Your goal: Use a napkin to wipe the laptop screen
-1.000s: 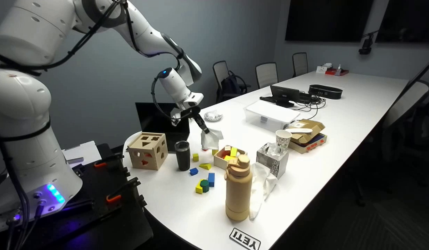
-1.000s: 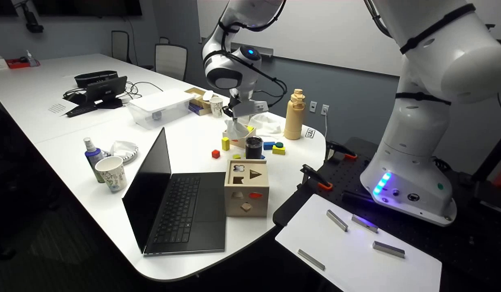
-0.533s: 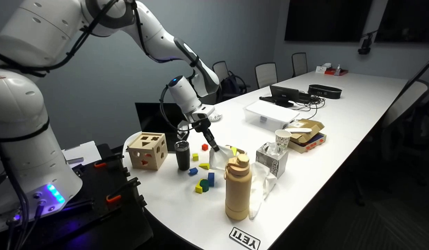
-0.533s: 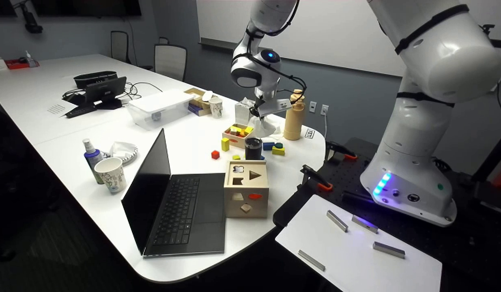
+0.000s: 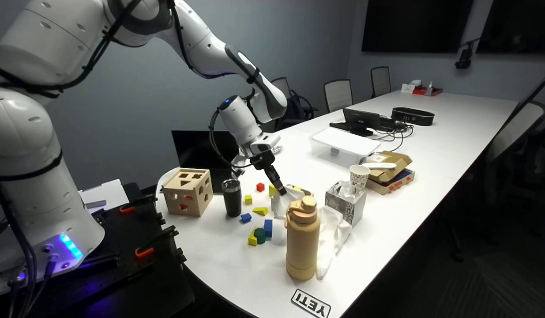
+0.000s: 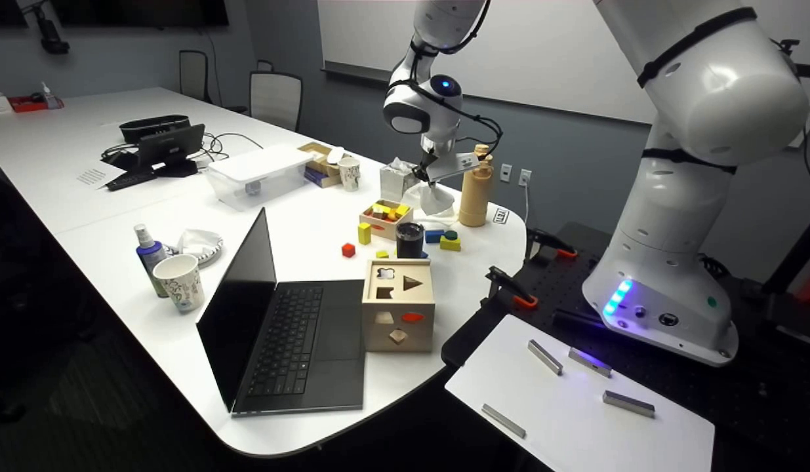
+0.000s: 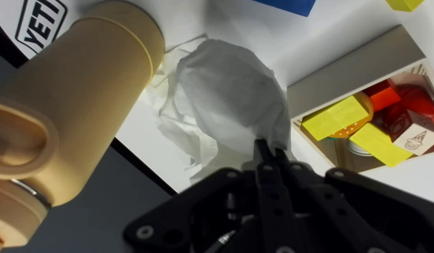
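Note:
The napkin [image 5: 280, 206], white and crumpled, hangs from my gripper [image 5: 282, 191] in both exterior views. In the wrist view, the gripper [image 7: 271, 146] is shut with the napkin [image 7: 231, 88] pinched at its fingertips. In an exterior view, the napkin [image 6: 437, 200] hangs low between the block tray and the tan bottle; whether it touches the table is unclear. The dark, blank laptop screen [image 6: 242, 308] stands open at the table's near end, well away from the gripper. In an exterior view, the arm partly covers the laptop screen [image 5: 199, 148].
A tan bottle [image 5: 303, 243] and another crumpled tissue [image 5: 332, 234] are close to the gripper. The block tray [image 6: 385, 225], tissue box [image 6: 396, 182], dark tumbler [image 6: 410, 240] and wooden cube [image 6: 399, 321] stand nearby. Loose blocks lie around. A paper cup [image 6: 180, 282] is behind the screen.
My gripper has moved with the napkin away from the laptop, past the block tray toward the bottle. The motion is smaller in the last half second. The napkin stays held.

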`<state>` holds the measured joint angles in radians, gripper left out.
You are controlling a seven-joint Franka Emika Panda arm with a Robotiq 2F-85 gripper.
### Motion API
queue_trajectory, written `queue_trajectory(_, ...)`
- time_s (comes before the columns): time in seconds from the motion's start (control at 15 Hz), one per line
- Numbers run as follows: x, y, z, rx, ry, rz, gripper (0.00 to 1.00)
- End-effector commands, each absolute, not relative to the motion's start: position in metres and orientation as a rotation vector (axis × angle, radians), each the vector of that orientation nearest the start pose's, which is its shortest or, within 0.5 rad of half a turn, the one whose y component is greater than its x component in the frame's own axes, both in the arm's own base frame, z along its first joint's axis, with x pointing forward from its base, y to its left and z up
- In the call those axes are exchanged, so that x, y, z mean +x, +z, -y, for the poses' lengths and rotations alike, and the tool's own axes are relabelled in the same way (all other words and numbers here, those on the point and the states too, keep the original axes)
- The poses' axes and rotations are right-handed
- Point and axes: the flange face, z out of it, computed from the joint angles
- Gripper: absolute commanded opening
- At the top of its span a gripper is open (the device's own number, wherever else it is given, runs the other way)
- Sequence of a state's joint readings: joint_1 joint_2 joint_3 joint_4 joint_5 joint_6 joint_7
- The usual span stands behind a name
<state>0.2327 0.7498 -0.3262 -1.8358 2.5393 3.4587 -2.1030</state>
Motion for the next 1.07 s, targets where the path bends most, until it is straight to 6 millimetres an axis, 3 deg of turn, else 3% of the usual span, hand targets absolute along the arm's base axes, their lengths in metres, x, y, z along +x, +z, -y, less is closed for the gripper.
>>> queue_trajectory(0.0,0.515,0.154,0.128,-3.301,-0.726,-0.773,0.00)
queue_trajectory(0.53,0.522,0.160,0.153,-3.304,-0.778,-0.831,0.00)
queue_trajectory(0.6,0.521,0.159,0.156,-3.312,-0.782,-0.851,0.26)
queue_trajectory(0.73,0.518,0.158,0.158,-3.327,-0.779,-0.865,0.32)
queue_trajectory(1.0,0.516,0.159,0.146,-3.327,-0.757,-0.806,0.63)
